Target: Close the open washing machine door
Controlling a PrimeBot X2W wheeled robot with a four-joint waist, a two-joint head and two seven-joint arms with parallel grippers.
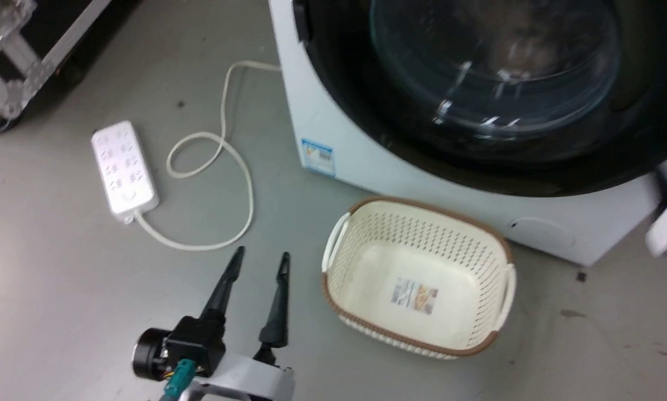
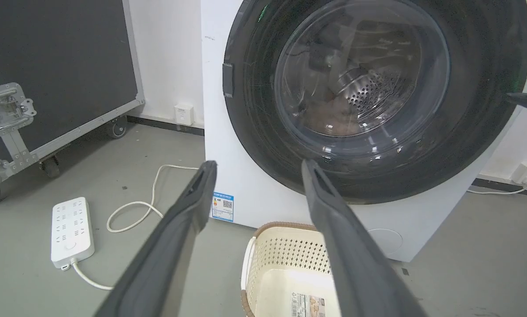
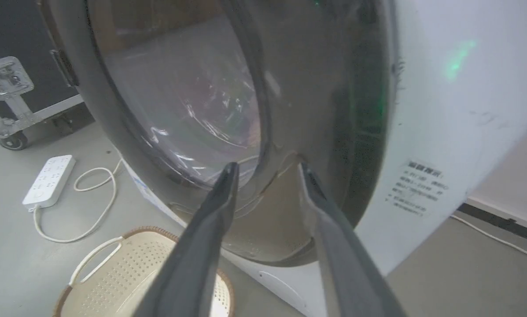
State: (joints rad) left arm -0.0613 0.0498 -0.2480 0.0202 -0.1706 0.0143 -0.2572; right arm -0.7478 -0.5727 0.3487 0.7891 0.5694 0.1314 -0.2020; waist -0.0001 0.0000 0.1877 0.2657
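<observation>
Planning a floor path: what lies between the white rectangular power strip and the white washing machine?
A looped white cable lies on grey floor between power strip and washing machine, in the head view.

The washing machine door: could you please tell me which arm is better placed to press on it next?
Right. The right claw is open at the door, close against its dark rim. The left claw hangs open over the floor beside the basket, well short of the washing machine.

The laundry basket sits on the floor just before the washing machine, below its door. The power strip lies left of both, the flight case behind it.
</observation>
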